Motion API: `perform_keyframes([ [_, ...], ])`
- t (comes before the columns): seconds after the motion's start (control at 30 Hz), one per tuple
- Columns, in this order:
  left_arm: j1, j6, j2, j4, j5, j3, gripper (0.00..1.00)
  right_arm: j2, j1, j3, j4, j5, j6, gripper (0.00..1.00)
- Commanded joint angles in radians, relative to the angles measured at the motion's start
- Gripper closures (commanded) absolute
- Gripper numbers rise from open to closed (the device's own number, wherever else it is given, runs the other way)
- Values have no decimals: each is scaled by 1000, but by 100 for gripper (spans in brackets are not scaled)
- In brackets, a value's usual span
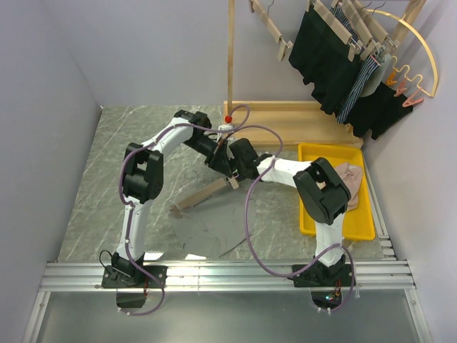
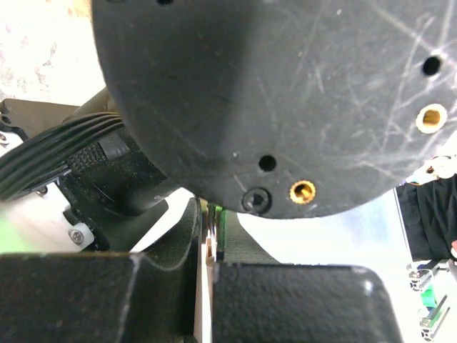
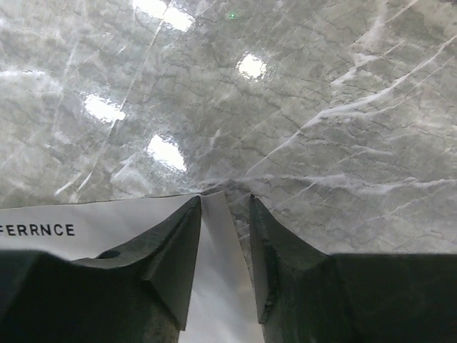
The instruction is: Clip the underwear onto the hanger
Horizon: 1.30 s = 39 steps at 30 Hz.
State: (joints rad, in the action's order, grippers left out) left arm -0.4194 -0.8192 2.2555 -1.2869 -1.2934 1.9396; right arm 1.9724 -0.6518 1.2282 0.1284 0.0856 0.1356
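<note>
Underwear (image 1: 207, 232) lies flat on the worktop (image 1: 107, 157), near centre; the hanger (image 1: 203, 194) slants just beyond it, far end raised toward both grippers. Left gripper (image 2: 209, 221) is closed tight on a thin pale sliver, probably part of the hanger. Right gripper (image 3: 223, 199) is part open with a waistband (image 3: 86, 229) corner between its fingers. Can't tell if it's pinched.

Handling: the fabric is light, limp and thin, so it will sag and fold if taken mid-panel. Grab the waistband edge near a corner, where the elastic is firmer and feeds a clip cleanly. The hanger is rigid and light — its clips need a firm squeeze.
</note>
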Motion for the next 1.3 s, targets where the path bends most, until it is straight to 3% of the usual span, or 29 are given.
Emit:
perform_keyframes([
  [0.0,4,-28,-45,38,-44,9,100,80,-25,-72,157,-11,-4,63],
  [0.27,16,-20,-50,40,-43,15,100,135,-43,-73,181,35,7,85],
  [0.3,16,-20,-50,40,-43,13,100,137,-43,-72,181,42,7,94],
  [0.37,18,-23,-48,37,-41,13,100,125,-29,-78,178,63,12,100],
  [0.8,41,5,-70,98,-27,-30,100,-104,119,-193,54,327,74,100],
  [1.0,59,54,-97,204,54,-85,100,-167,127,-236,1,329,90,100],
  [1.27,64,31,-91,207,83,-102,100,-265,152,-289,-52,324,87,100],
])
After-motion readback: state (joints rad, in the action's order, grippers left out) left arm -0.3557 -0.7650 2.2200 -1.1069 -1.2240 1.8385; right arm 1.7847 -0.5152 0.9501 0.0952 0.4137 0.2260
